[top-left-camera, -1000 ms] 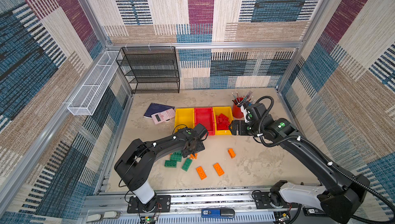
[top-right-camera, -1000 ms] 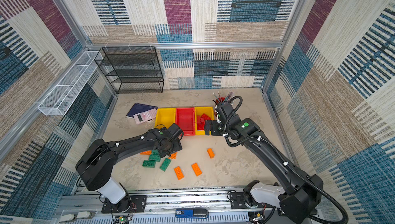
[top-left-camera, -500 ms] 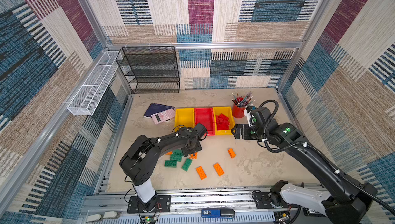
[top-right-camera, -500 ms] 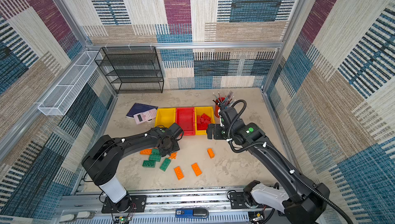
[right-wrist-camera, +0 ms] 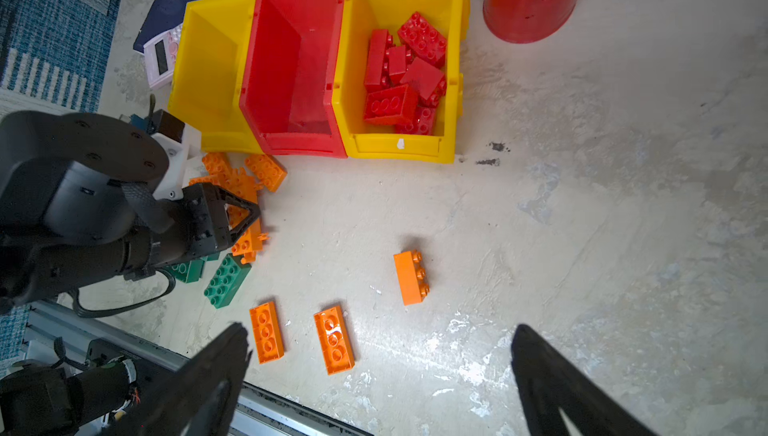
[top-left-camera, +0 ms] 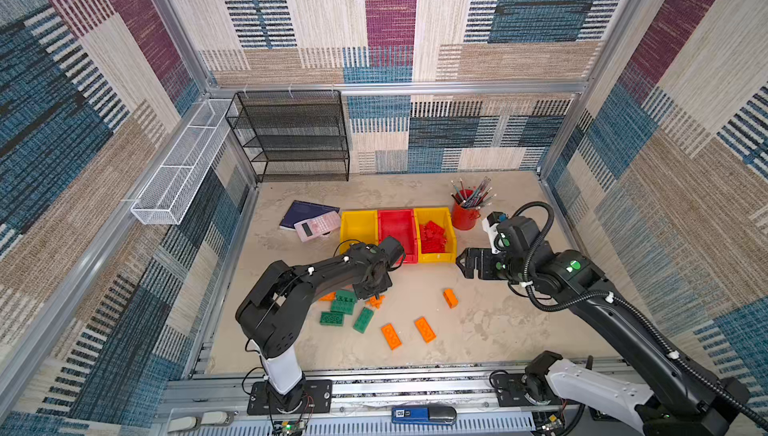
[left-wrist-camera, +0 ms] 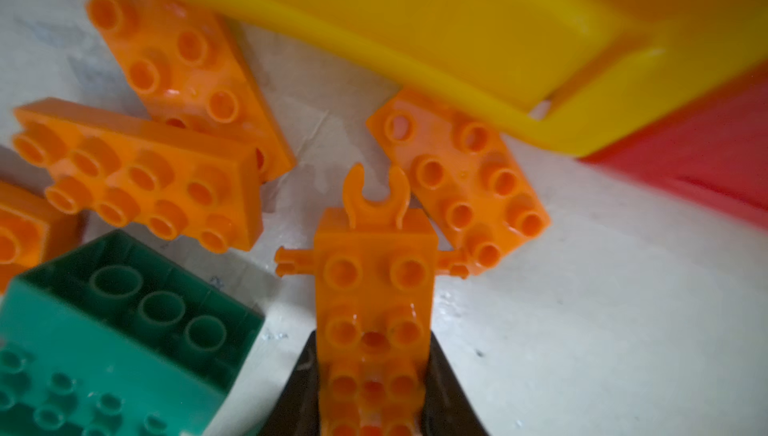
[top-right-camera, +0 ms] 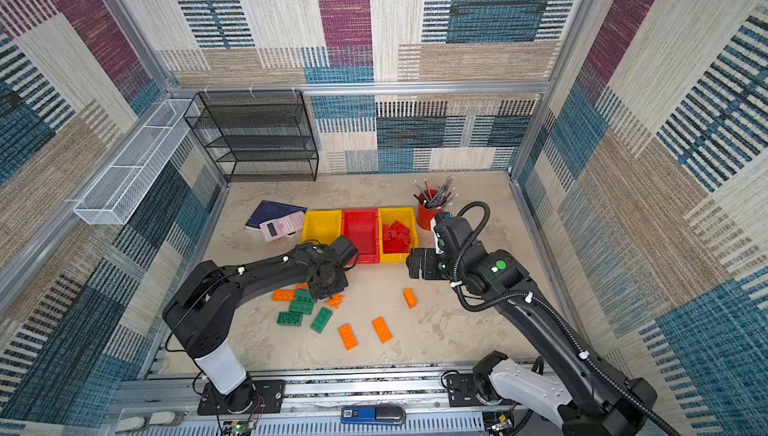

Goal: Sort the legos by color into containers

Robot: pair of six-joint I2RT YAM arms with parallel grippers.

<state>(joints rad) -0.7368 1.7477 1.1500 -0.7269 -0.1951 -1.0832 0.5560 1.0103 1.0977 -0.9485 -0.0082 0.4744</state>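
The left fingers [left-wrist-camera: 446, 409] have stayed at the orange pile [left-wrist-camera: 137, 172] and closed — they now pinch an orange lego [left-wrist-camera: 374, 271] with side pegs. The right fingers [right-wrist-camera: 540, 371] have drawn back toward the frame's lower right — now beside the right yellow bin's [top-left-camera: 436, 259] front corner.

Black arms [top-left-camera: 324, 272], white bases [top-left-camera: 282, 368], green dots [top-left-camera: 573, 264], looped black cables [top-left-camera: 536, 204]
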